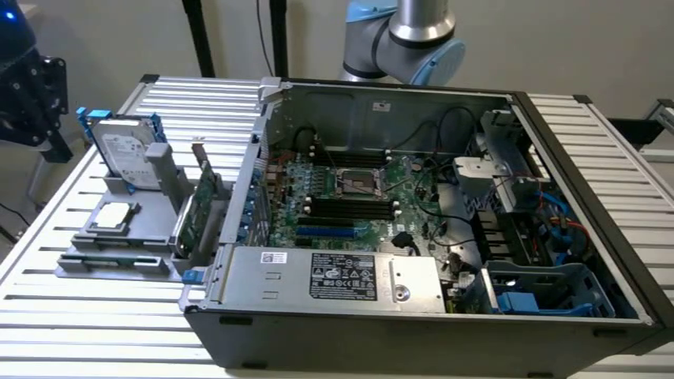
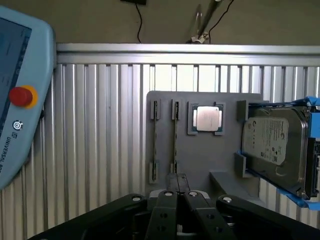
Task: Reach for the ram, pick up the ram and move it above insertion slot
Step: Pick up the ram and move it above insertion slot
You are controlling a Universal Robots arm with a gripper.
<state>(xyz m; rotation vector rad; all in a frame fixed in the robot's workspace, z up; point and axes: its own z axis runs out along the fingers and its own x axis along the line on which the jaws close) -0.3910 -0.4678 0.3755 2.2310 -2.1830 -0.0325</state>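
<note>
**Wrist view, near to far.** The end effector [image 2: 178, 196] has its fingers pressed together with nothing between them, and it is clear of the grey tray [image 2: 200, 162]. The ram [image 2: 175, 137] stands on edge in a tray groove, straight ahead of the fingertips and apart from them. Its long axis points away from the end effector, nearly in line with the seam between the fingers. A second stick [image 2: 155, 135] lies parallel and just beside it, on the side away from the processor [image 2: 207, 118]. The hard drive [image 2: 274, 142] stands to the right of the processor.

**Exterior view.** The tray rests on the table [image 1: 63, 324] at 9 o'clock of the computer case [image 1: 421, 335]. On the tray, both sticks lie at 6 o'clock of the processor and the hard drive at 12 o'clock. The sticks run roughly from 9 to 3 o'clock. The insertion slot [image 1: 348, 207], among the dark bars on the board inside the case, lies at about 3 o'clock of the tray, well apart from the ram.

**Judgement.** The reach is under way and the ram is not yet grasped.
</note>
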